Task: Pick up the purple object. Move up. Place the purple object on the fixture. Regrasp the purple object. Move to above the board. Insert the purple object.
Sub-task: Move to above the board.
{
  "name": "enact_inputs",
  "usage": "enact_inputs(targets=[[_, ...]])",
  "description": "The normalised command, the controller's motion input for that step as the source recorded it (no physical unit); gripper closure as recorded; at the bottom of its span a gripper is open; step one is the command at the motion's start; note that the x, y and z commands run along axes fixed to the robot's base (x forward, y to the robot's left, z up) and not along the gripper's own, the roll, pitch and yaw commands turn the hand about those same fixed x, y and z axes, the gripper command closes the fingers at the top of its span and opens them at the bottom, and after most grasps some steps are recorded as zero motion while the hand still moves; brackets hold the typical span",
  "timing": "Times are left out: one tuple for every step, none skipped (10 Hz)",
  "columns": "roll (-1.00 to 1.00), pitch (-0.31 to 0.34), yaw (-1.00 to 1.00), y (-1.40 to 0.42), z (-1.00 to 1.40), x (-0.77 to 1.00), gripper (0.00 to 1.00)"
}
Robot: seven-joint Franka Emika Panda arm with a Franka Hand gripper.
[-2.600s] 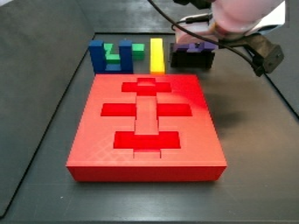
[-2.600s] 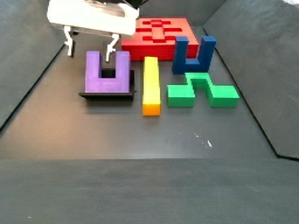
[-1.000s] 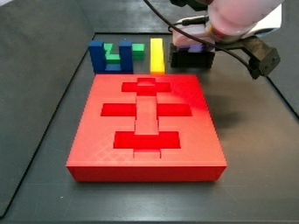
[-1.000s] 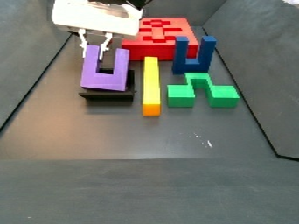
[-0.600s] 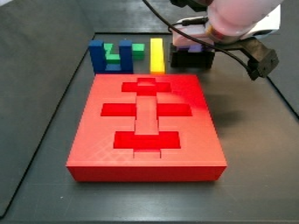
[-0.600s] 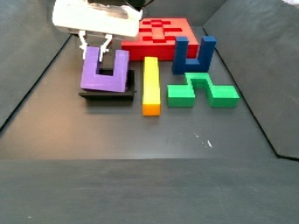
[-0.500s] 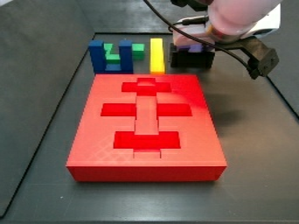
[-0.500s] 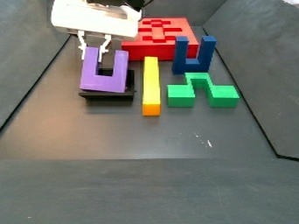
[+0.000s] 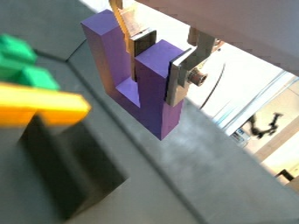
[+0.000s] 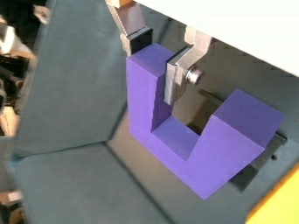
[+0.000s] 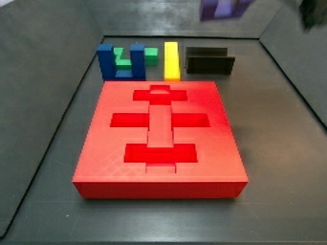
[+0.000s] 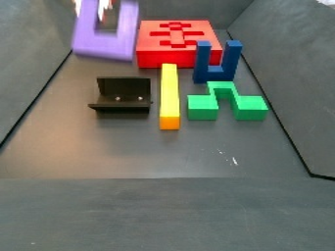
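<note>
Now the hand [image 9: 158,54] clamps one prong of the purple block [image 10: 187,131], lifted above the fixture [image 12: 120,96]; the red board [image 12: 177,40] lies just beyond.

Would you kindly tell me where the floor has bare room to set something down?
Bare floor lies in front of the fixture and green block. It is crowded around the yellow bar, blue block and board. The gripper holds the purple object aloft.

We see the gripper [image 9: 156,54], bare shiny metal, up off the floor, clamping the matt plastic-looking purple object [image 9: 138,77].
</note>
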Motion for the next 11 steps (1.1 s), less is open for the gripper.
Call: enact_inputs(targets=[[-0.02, 0.033, 0.02, 0.01, 1.40, -0.02, 1.00], [-0.02, 0.031, 0.02, 0.01, 1.40, -0.02, 1.00], [-0.01, 0.040, 0.02, 0.00, 0.81, 0.00, 1.00], [-0.01, 0.053, 0.02, -0.01, 0.44, 0.02, 1.00], [0.00, 0.064, 0.02, -0.01, 0.24, 0.03, 1.00], [-1.00, 0.238, -0.14, -1.40, 0.29, -1.28, 1.00], [-1.00, 0.240, -0.14, -1.40, 0.27, -1.29, 1.00], [-1.00, 0.204, -0.11, -1.36, 0.29, -1.40, 1.00], [-1.00, 0.206, -0.10, -1.35, 0.27, -1.40, 1.00], [-1.00, 0.212, -0.08, -1.36, 0.29, -1.40, 1.00], [-1.00, 0.216, -0.07, -0.96, 0.20, -1.00, 1.00]])
